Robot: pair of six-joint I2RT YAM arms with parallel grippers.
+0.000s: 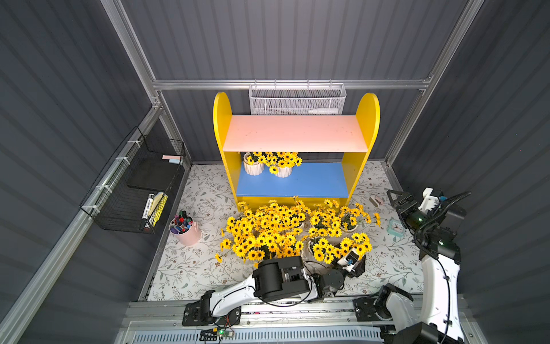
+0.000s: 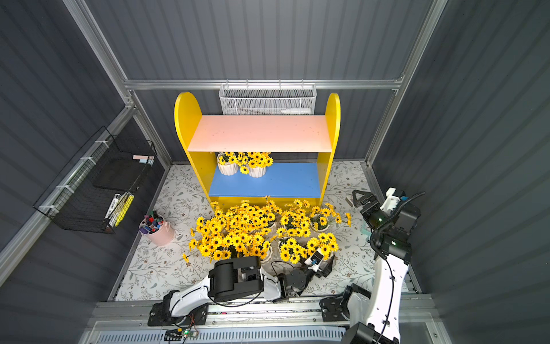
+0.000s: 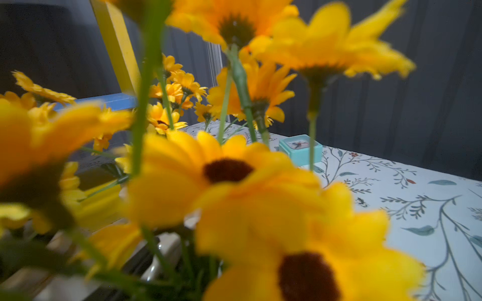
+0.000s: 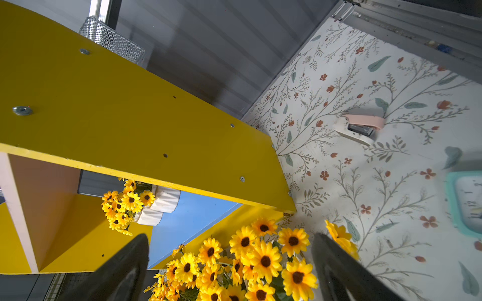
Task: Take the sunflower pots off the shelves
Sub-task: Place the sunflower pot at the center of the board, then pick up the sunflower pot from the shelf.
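Note:
The shelves (image 1: 294,132) have a bare pink upper board. At the left of the blue lower board (image 1: 312,181) stand two sunflower pots (image 1: 253,167) (image 1: 283,171), also seen in the right wrist view (image 4: 167,199). Several more sunflower pots (image 1: 268,229) crowd the table in front of the unit. My left gripper (image 1: 355,262) is low in the blooms of the front right pot (image 1: 327,250). In its wrist view flowers hide the jaws and only a bit of white pot rim (image 3: 167,247) shows. My right gripper (image 1: 395,196) (image 4: 229,260) hangs open and empty to the right of the shelves.
A pink cup of markers (image 1: 186,230) stands at the table's left. A black wire basket (image 1: 134,184) hangs on the left wall and a white mesh basket (image 1: 297,99) behind the shelves. A teal clock (image 1: 395,227) and a pink stapler (image 1: 376,200) lie under the right arm.

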